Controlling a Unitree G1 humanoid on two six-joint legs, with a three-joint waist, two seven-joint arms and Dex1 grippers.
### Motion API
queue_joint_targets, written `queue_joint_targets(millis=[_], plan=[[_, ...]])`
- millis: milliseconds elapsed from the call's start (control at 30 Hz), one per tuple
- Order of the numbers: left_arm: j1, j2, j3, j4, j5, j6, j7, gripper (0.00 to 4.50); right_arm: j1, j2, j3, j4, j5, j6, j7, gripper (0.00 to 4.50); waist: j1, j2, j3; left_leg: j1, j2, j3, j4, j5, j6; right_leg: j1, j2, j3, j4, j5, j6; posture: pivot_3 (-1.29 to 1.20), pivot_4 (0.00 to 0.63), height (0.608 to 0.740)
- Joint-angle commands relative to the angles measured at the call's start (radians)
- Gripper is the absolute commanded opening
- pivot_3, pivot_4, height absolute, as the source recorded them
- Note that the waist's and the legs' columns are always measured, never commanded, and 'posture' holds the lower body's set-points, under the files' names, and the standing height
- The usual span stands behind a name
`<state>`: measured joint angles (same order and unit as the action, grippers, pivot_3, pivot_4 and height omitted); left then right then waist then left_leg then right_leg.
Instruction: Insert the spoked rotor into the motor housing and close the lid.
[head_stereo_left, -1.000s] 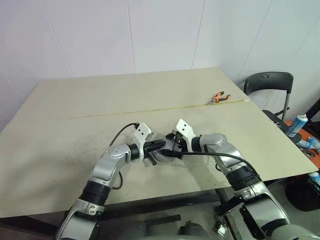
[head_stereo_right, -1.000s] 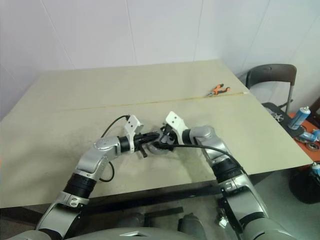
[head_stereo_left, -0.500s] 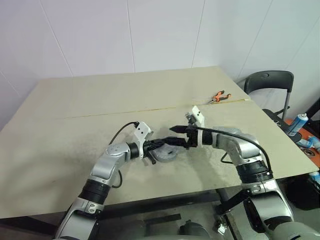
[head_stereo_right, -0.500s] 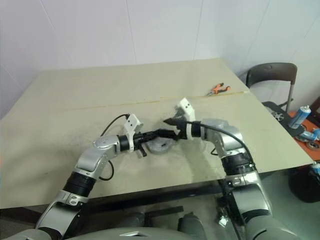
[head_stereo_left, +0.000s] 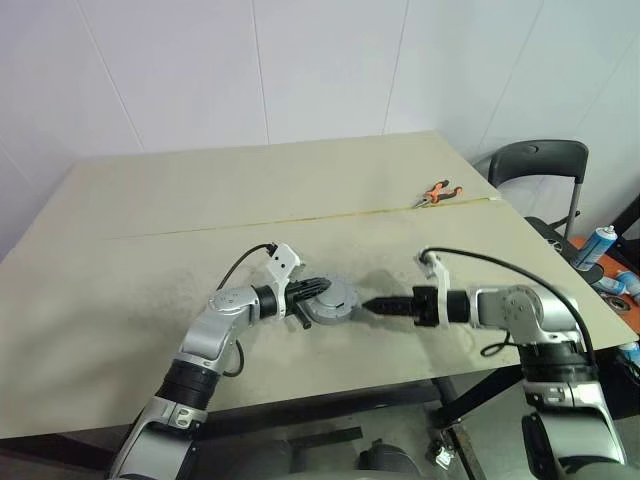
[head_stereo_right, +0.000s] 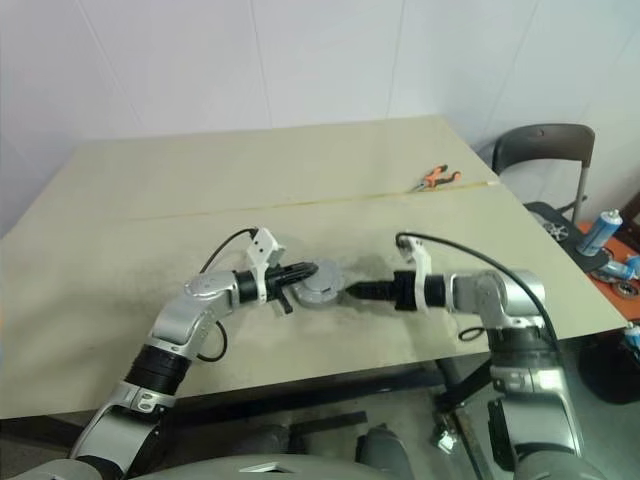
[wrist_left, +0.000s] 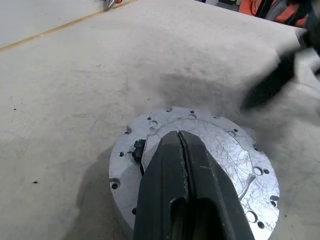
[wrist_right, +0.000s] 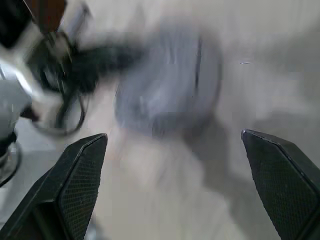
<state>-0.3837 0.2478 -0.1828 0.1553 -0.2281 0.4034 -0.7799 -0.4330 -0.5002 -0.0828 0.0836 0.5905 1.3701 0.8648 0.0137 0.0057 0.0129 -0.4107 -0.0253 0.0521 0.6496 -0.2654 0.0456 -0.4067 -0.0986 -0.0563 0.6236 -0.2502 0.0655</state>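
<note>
Fingers (wrist_left: 185, 175) pressed together atop lid (wrist_left: 230, 150); right gripper (wrist_right: 175, 185) agape.

Lid (wrist_left: 220, 150) scratched shiny metal; table (head_stereo_left: 200, 200) matt, dusty beige board.

a plain workshop or lab room. a large bare beige worktable (head_stereo_left: 150, 220) stands against white panelled walls (head_stereo_left: 300, 70), with orange-handled pliers (head_stereo_left: 437, 193) on it, a black chair (head_stereo_left: 535, 170) and spray cans (head_stereo_left: 598, 245) beside
</note>
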Motion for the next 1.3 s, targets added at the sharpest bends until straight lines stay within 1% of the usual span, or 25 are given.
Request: queue_joint_targets(millis=[33,233,333,400,500,633,700,1033,1167,1300], plan=[[0.013,0.007,-0.003,0.002,0.008,0.004,0.007,0.0,0.007,0.032,-0.061,-0.063,0.042,0.044,-0.064,4.48,-0.001,0.001,0.0,0.0,0.0,0.0,0.001,0.0,0.0,0.0,0.0,0.0,0.0,0.0,0.0,0.0,0.0,0.74],[0.012,0.01,-0.004,0.002,0.01,0.0,0.009,0.0,-0.036,0.194,-0.177,-0.087,0.069,0.098,-0.219,4.48,-0.001,0.001,0.0,0.002,0.0,0.0,0.001,0.0,0.0,0.0,0.0,0.0,0.002,0.0,0.001,0.0,0.0,0.74],[0.01,0.018,0.002,0.003,0.008,0.0,0.005,0.0,-0.061,0.251,-0.226,-0.102,0.083,0.145,-0.278,4.48,-0.001,0.001,0.0,0.001,0.0,0.0,0.001,0.0,0.0,-0.001,0.0,0.0,0.003,0.0,0.001,0.0,0.0,0.74],[0.024,0.039,0.01,-0.025,-0.018,0.017,-0.032,0.0,-0.065,0.268,-0.23,-0.123,0.09,0.171,-0.302,4.48,-0.001,0.001,0.0,0.001,0.0,0.0,0.001,0.0,0.0,-0.001,0.0,0.0,0.003,0.0,0.001,0.0,0.0,0.74],[0.041,0.071,0.02,-0.057,-0.039,0.025,-0.064,0.0,-0.064,0.28,-0.235,-0.144,0.098,0.198,-0.322,4.48,-0.004,0.001,0.0,0.001,0.0,0.0,0.0,0.0,0.0,-0.002,0.0,0.0,0.002,0.0,0.0,0.0,0.0,0.74],[0.038,0.121,0.049,-0.033,-0.033,0.01,-0.059,0.0,-0.054,0.272,-0.204,-0.148,0.091,0.191,-0.335,4.48,-0.003,0.001,0.001,0.001,0.0,0.0,0.0,0.0,0.0,-0.003,0.0,0.0,0.003,0.0,0.0,0.0,0.0,0.74],[0.034,0.129,0.058,-0.019,-0.03,0.004,-0.048,0.0,-0.049,0.27,-0.198,-0.144,0.089,0.186,-0.338,4.48,-0.003,0.002,0.001,0.001,0.0,0.0,0.0,0.0,0.0,-0.003,0.0,0.0,0.003,0.0,0.0,0.0,0.0,0.74],[0.038,0.09,0.036,-0.037,-0.024,0.004,-0.013,0.0,-0.016,0.247,-0.143,-0.132,0.073,0.138,-0.356,4.48,-0.001,0.002,0.002,-0.001,0.0,0.0,0.0,0.0,0.0,-0.003,0.0,0.0,0.001,0.0,0.0,0.0,0.0,0.74],[0.04,0.085,0.034,-0.04,-0.022,0.007,-0.011,0.0,0.002,0.234,-0.115,-0.13,0.061,0.113,-0.36,4.48,-0.002,0.002,0.002,-0.001,0.0,0.0,0.0,0.0,0.0,-0.003,0.0,0.0,0.001,0.0,0.0,0.0,0.0,0.74],[0.039,0.088,0.041,-0.028,-0.018,0.003,-0.007,0.0,0.008,0.242,-0.093,-0.127,0.053,0.081,-0.373,4.48,-0.002,0.002,0.002,0.0,0.0,0.0,0.0,0.0,0.0,-0.003,0.0,0.0,0.001,0.0,0.0,0.0,0.0,0.74]])
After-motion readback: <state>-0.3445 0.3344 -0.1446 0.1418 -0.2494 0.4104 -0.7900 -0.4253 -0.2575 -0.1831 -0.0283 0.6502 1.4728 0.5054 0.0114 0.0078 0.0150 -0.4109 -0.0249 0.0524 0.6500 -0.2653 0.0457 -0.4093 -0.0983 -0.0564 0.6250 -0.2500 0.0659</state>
